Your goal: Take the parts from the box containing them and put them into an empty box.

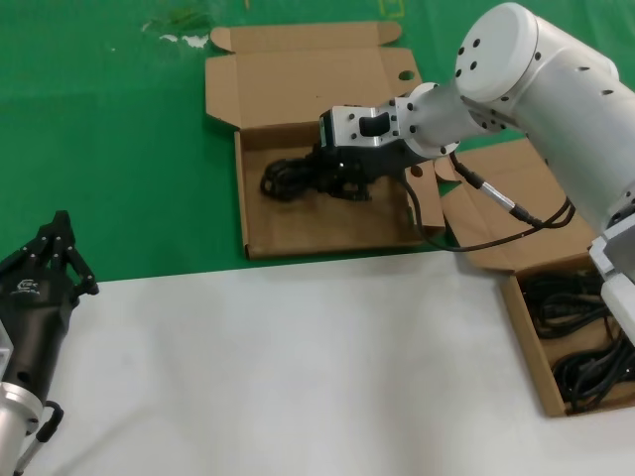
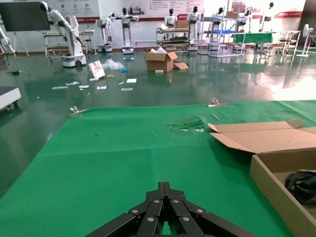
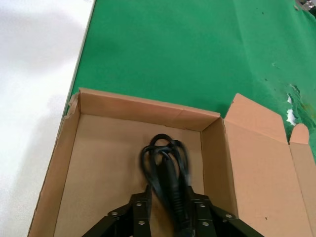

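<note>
At the near left we see our left claw (image 1: 60,230) parked clear above the white part of the worktop (image 1: 298,367), its black fingers drawn together to a point and holding nothing. From its own wrist camera the fingertips meet well above the green mat (image 2: 123,163), with the edge of the holed box to one side.

Moving right, the holed box (image 1: 298,223) lies open on the green mat, its lid flap folded back toward the far side and a round hole showing in the flap at its far right corner. Inside it, toward the far half, sits a black cable bundle (image 1: 288,178). Our right claw (image 1: 342,183) reaches into this box from the right and is opening around that bundle: the right wrist camera shows the coil (image 3: 165,163) running between the two fingers (image 3: 140,207), its looped end lying on the cardboard floor. Whether the whole bundle rests on the floor or hangs slightly lifted, we cannot quite tell.

At the near right, partly behind the right arm, stands the plain box (image 1: 526,327), with more black cables (image 1: 585,337) coiled in it, at least two bundles.
</note>
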Controlling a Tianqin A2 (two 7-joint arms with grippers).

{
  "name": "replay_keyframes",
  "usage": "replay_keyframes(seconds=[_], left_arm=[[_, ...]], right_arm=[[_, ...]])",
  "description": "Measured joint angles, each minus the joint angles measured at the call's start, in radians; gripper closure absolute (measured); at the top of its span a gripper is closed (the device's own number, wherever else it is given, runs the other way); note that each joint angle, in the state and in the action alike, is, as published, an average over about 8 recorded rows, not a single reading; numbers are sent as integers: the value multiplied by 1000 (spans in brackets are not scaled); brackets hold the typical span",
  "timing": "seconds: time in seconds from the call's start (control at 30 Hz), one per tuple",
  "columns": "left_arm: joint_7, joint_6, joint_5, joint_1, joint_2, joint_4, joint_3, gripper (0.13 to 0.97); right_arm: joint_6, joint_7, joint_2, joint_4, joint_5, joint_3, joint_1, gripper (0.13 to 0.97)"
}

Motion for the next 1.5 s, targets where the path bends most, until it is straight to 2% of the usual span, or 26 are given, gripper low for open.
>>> replay_keyframes(seconds=[0.13, 0.23, 0.53, 0.7, 0.8, 0.83, 1.1, 1.23, 1.4, 1.5], left_arm=[[0, 0, 0, 0, 0, 0, 0, 957], [0, 0, 0, 0, 0, 0, 0, 957], [0, 0, 0, 0, 0, 0, 0, 957], [0, 0, 0, 0, 0, 0, 0, 957], [0, 0, 0, 0, 0, 0, 0, 957], [0, 0, 0, 0, 0, 0, 0, 957], [0, 0, 0, 0, 0, 0, 0, 945], [0, 0, 0, 0, 0, 0, 0, 937], [0, 0, 1, 0, 0, 0, -1, 885], [-1, 1, 1, 1, 1, 0, -1, 853]], right_arm=[[-15, 21, 18, 41, 5, 1, -9, 807], [-38, 54, 49, 121, 8, 0, -30, 807], [-100, 124, 199, 489, 94, 60, -168, 669], [-71, 150, 291, 710, 168, 125, -313, 543], [-46, 178, 329, 803, 190, 152, -384, 467], [-40, 186, 337, 822, 193, 158, -400, 467], [-29, 203, 350, 854, 198, 168, -427, 288], [-28, 203, 350, 855, 199, 168, -428, 246], [-8, 205, 347, 865, 209, 179, -450, 177], [17, 207, 344, 878, 222, 192, -475, 165]])
